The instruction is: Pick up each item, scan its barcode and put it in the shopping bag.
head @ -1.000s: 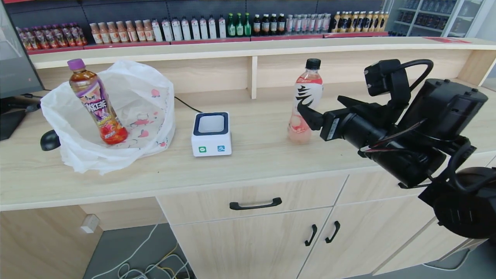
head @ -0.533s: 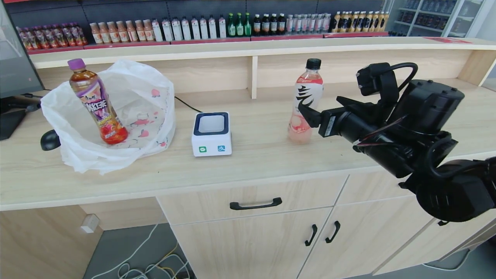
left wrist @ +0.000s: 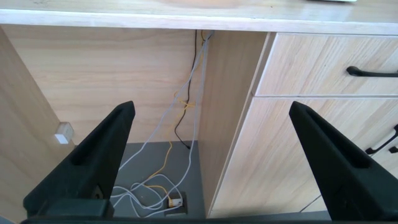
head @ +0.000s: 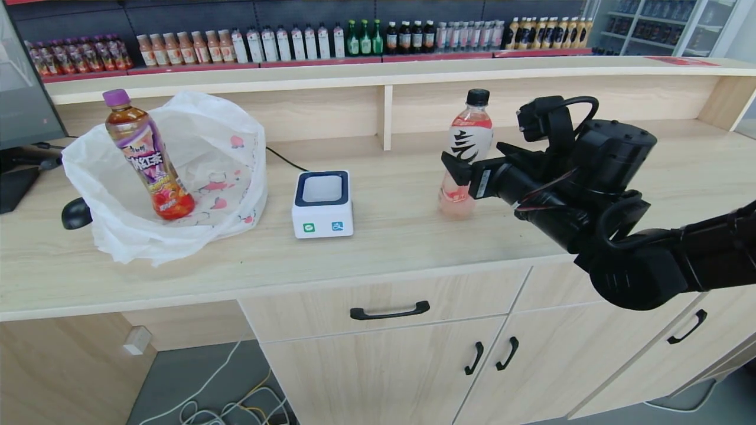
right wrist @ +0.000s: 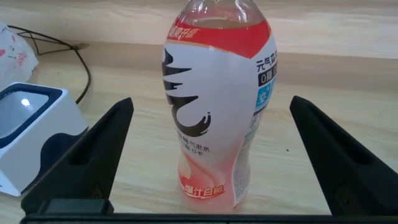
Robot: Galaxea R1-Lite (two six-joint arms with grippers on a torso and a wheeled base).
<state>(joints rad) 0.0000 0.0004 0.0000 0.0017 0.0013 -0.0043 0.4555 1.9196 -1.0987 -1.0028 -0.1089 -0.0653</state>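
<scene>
Pink drink bottle [right wrist: 214,124] stood upright between my right gripper's [right wrist: 208,163] spread fingers, touching neither. Scanner [head: 322,203] sat beyond it, shopping bag [head: 230,153] with 1 tea bottle [head: 147,156] farther on. My left gripper [left wrist: 208,158] hung spread too.

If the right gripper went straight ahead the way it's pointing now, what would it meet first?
Most likely the pink drink bottle, standing upright on the counter. It sits centred in front of the right gripper, between its open fingers, with nothing visible between them.
</scene>
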